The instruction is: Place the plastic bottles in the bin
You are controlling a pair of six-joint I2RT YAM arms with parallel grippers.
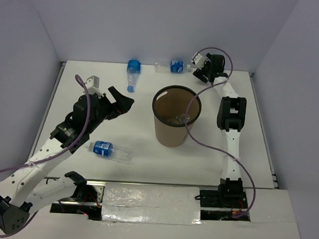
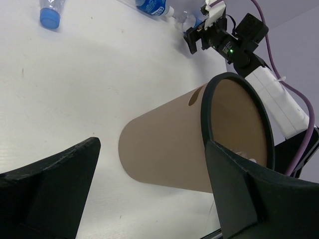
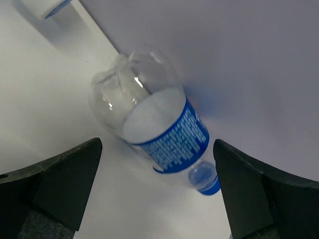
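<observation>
At the left side of the table (image 1: 139,178), the left gripper (image 1: 122,99) hovers with its jaws spread and nothing between them. It faces the bin (image 1: 174,132). A blue-labelled bottle (image 1: 109,150) lies on its side just below that arm, near the table's front edge. A second bottle (image 1: 132,71) lies at the far side, left of the bin, with its blue cap toward the arms.

The bin stands upright at centre. Clear plastic shows at its bottom, but the count cannot be told.

Right of centre, a third blue-labelled bottle (image 3: 159,132) lies against the back wall (image 3: 239,50). The right gripper (image 1: 199,73) is lowered over it with its jaws wide, one finger (image 3: 55,184) on each side and neither touching.

Step in hand, by judgement: pick-up of the back-wall bottle. The next move calls for these actions:
1. Close on the labelled mid-section.
2. Lift clear of the wall.
3. Carry the bottle over the black rim before release.
</observation>
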